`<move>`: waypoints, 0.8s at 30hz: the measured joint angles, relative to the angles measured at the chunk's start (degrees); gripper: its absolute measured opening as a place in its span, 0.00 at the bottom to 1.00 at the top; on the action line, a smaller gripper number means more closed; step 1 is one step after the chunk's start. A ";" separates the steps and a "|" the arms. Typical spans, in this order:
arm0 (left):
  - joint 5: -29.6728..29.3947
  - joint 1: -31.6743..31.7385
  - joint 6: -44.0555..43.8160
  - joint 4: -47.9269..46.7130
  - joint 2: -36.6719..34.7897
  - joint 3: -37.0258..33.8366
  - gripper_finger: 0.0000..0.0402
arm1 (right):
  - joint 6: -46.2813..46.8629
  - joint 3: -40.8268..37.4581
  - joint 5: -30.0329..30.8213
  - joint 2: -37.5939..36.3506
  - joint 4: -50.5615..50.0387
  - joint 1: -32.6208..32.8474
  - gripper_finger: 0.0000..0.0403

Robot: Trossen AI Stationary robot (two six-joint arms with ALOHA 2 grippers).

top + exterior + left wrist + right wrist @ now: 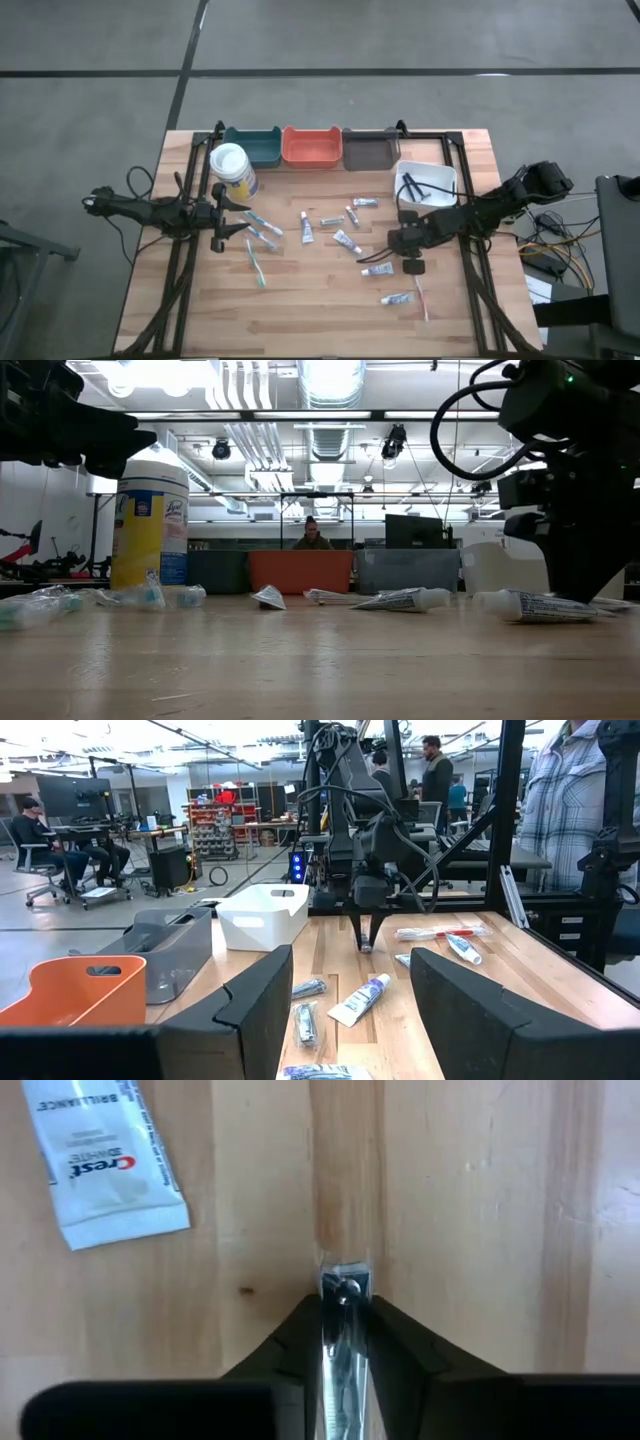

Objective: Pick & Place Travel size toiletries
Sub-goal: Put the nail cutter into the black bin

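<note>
Small white toothpaste tubes (346,240) and four slim toothbrushes (257,262) lie scattered on the wooden table's middle. My right gripper (345,1320) points steeply down at the table right of the tubes and is shut on a small shiny metal piece (344,1292) that looks like a nail clipper. The left wrist view shows its tips (365,942) down at the tabletop. A Crest tube (105,1165) lies flat close by. At the table's left, my left gripper (228,222) stands level and open, holding nothing. My right gripper pinches the shiny metal piece by its two long narrow edges between its two fingers. The fingers come from above, slanting steeply down. The piece lies flat, crosswise to the fingers, and its free end (345,1270) sticks out past them at the tabletop.
Teal (252,146), orange (312,146) and grey (370,148) bins stand in a row along the far edge. A white bin (426,185) with dark pieces in it stands at the right, and a wipes canister (232,170) at the far left. People show in the room beyond.
</note>
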 joint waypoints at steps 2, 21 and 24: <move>0.00 0.01 0.00 0.00 0.00 0.00 0.52 | -0.26 1.14 0.77 0.21 -1.80 -0.02 0.12; 0.01 0.02 0.00 0.01 -0.02 0.00 0.52 | -14.81 13.07 -2.97 -0.34 -7.12 -6.07 0.15; 0.00 -0.01 0.00 0.01 -0.02 0.00 0.52 | -16.44 14.50 -3.11 -1.40 -7.03 -7.51 0.15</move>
